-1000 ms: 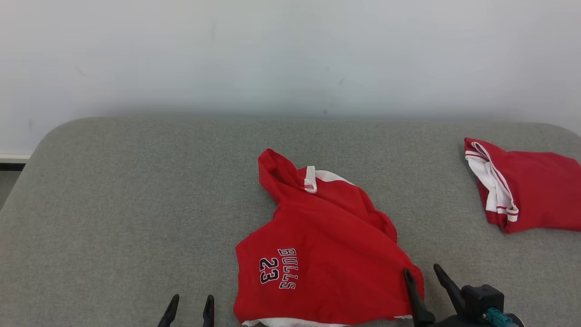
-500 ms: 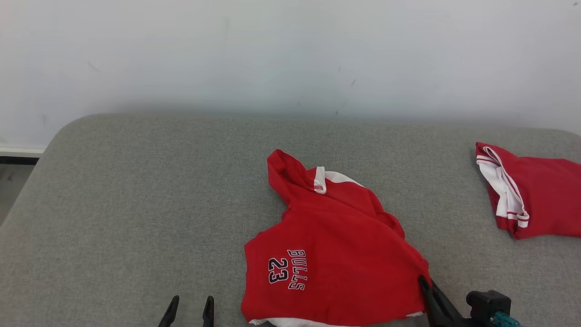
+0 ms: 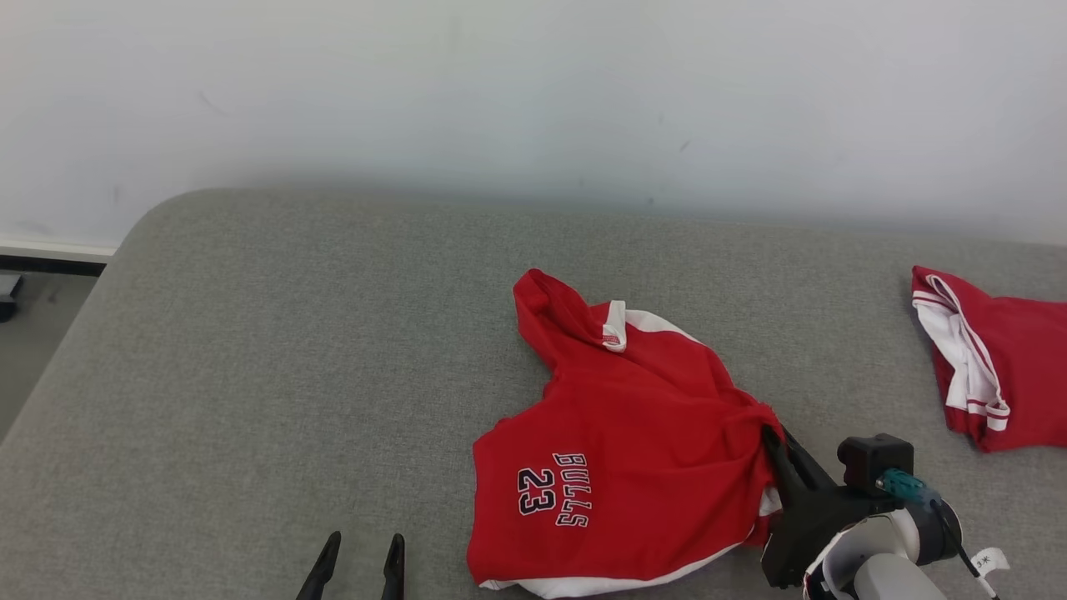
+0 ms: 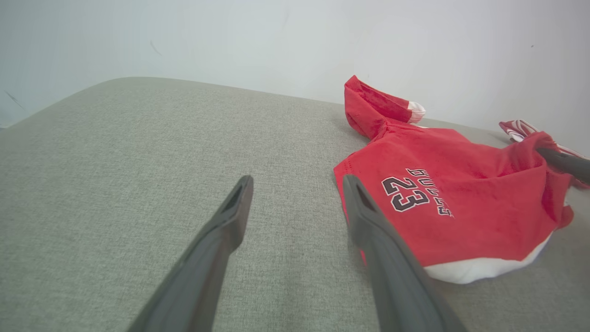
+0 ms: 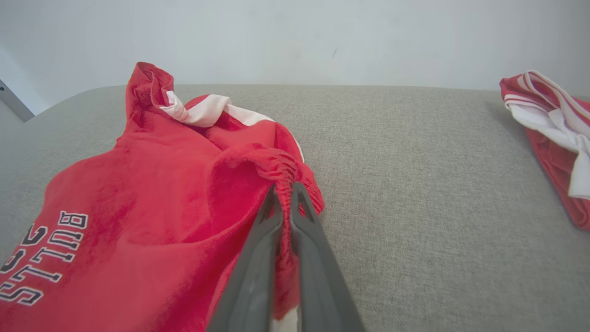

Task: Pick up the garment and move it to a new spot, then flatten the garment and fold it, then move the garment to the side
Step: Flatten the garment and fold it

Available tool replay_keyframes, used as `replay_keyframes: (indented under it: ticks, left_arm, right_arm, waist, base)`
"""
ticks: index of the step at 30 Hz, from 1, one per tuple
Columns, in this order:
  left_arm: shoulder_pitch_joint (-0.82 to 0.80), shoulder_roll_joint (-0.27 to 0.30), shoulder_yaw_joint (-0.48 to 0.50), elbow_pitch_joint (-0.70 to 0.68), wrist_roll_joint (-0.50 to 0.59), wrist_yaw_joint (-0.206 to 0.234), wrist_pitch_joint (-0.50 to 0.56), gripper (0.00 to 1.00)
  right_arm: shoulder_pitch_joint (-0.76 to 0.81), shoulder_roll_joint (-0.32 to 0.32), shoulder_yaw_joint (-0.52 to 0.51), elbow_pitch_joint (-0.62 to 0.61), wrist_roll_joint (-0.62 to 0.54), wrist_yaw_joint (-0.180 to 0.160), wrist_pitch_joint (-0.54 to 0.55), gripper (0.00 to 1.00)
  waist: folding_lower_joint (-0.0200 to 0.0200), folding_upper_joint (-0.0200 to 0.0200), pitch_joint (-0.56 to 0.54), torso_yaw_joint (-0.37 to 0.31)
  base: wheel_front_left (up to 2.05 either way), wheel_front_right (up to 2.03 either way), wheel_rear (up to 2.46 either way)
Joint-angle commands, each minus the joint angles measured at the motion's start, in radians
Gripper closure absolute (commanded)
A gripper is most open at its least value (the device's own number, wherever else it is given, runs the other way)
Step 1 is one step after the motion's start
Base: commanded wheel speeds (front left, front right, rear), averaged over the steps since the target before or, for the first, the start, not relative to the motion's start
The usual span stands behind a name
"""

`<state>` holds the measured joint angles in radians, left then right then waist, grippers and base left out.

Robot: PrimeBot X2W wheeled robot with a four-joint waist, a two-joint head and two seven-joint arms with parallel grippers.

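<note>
The garment (image 3: pixel 633 450) is a red jersey with white trim and "BULLS 23" lettering, lying crumpled on the grey padded table (image 3: pixel 292 350). My right gripper (image 3: pixel 771 437) is shut on the garment's right edge, and the cloth bunches up between its fingers (image 5: pixel 286 203). In the right wrist view the garment (image 5: pixel 138 221) spreads to the left of the shut fingers. My left gripper (image 3: pixel 358 554) stands open at the lower left, left of the garment and apart from it. In the left wrist view its right finger (image 4: pixel 364 216) lies close to the garment's (image 4: pixel 461 198) near corner.
A second red and white garment (image 3: pixel 992 358) lies folded at the table's right edge, also seen as the folded red garment (image 5: pixel 553 133). A pale wall (image 3: pixel 533 100) rises behind the table. The table's rounded left corner and a strip of floor (image 3: pixel 33 333) show at far left.
My right gripper has shut on the garment's right edge and pushed it slightly inward. The head view has shifted, so everything sits further right. The left gripper has stayed open.
</note>
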<state>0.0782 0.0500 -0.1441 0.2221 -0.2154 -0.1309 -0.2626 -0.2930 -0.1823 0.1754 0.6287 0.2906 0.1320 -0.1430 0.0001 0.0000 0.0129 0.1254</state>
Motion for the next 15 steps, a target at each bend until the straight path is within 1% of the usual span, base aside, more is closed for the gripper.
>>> replay_keyframes:
  ticks: [1,5,9,10,11,15]
  left_arm:
    - [-0.011,0.001,0.0,0.004,-0.001,0.001,-0.003,0.0]
    - [-0.016,0.001,-0.005,0.008,0.0,0.001,-0.003,0.0]
    - [-0.003,0.001,-0.004,0.015,0.003,0.001,-0.003,0.0]
    - [0.0,0.001,-0.002,0.016,0.002,0.001,-0.003,0.0]
    - [0.004,0.001,0.0,0.016,0.001,0.001,-0.003,0.0]
    - [0.01,0.001,0.004,0.011,-0.001,0.001,-0.003,0.0]
  right_arm:
    - [-0.035,0.012,-0.001,0.048,-0.011,-0.003,-0.009,1.0]
    - [-0.1,0.027,0.001,0.172,-0.024,-0.003,-0.042,1.0]
    - [-0.142,0.044,0.008,0.266,-0.016,-0.003,-0.074,1.0]
    - [-0.149,0.046,0.01,0.283,-0.015,-0.003,-0.082,0.53]
    - [-0.153,0.05,0.014,0.295,-0.009,-0.003,-0.088,0.0]
    - [-0.148,0.056,0.018,0.288,0.041,-0.003,-0.112,0.0]
  waist:
    - [-0.0001,0.0,0.009,0.019]
    - [-0.0001,0.0,0.008,0.029]
    - [-0.0001,0.0,-0.006,0.027]
    - [-0.0001,0.0,-0.009,0.025]
    - [-0.0001,0.0,-0.012,0.021]
    - [-0.0001,0.0,-0.02,0.007]
  base:
    - [0.0,0.0,0.0]
    - [0.0,0.0,0.0]
    - [0.0,0.0,0.0]
    - [0.0,0.0,0.0]
    - [0.0,0.0,0.0]
    - [0.0,0.0,0.0]
